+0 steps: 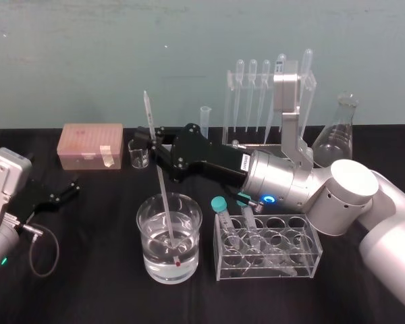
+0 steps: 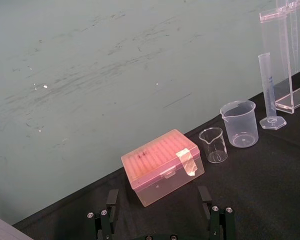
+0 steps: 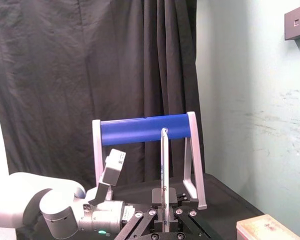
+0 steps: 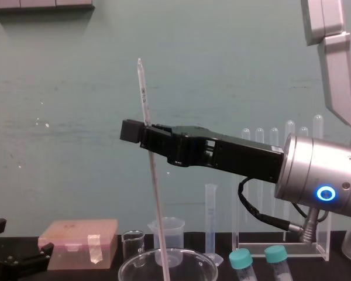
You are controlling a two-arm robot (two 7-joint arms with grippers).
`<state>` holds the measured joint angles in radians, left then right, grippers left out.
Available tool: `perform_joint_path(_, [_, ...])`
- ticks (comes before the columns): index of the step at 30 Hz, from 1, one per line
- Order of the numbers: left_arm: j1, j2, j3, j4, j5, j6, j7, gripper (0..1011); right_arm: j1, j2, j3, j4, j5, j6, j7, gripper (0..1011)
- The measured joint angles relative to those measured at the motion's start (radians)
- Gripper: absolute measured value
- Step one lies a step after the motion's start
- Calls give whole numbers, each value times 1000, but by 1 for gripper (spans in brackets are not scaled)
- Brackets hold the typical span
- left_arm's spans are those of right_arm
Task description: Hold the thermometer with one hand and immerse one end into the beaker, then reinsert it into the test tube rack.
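Thermometer (image 1: 162,185), a thin clear glass rod the black right gripper (image 1: 150,140) is clamping, is dipping into the wide clear glass beaker (image 1: 189,250). Reinsertion into the tall clear acrylic test tube rack (image 1: 228,101), at one o'clock, is waiting. Left gripper (image 1: 62,192) is idling open at nine o'clock.

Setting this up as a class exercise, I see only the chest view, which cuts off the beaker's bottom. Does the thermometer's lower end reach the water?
Observer: Yes. In the head view the thermometer, held by the right gripper, has its red tip under water near the beaker floor.
Operator: How full is the beaker?
Observer: Less than half full.
Operator: And the other arm?
Observer: The left gripper is open and empty, by the left wrist view.
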<state>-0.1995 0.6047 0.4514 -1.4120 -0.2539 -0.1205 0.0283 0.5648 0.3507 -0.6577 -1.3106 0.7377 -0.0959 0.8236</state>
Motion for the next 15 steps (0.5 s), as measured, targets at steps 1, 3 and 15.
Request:
perform_joint_path(1, [0, 0, 0, 0, 0, 0, 0, 1008, -1, 0, 1, 0, 0, 2, 1, 56])
perform_joint_path(3, [0, 0, 0, 0, 0, 0, 0, 1008, -1, -1, 1, 0, 0, 3, 1, 56])
perform_joint_path(15, [0, 0, 0, 0, 0, 0, 0, 1008, -2, -5, 5, -1, -1, 11, 2, 56])
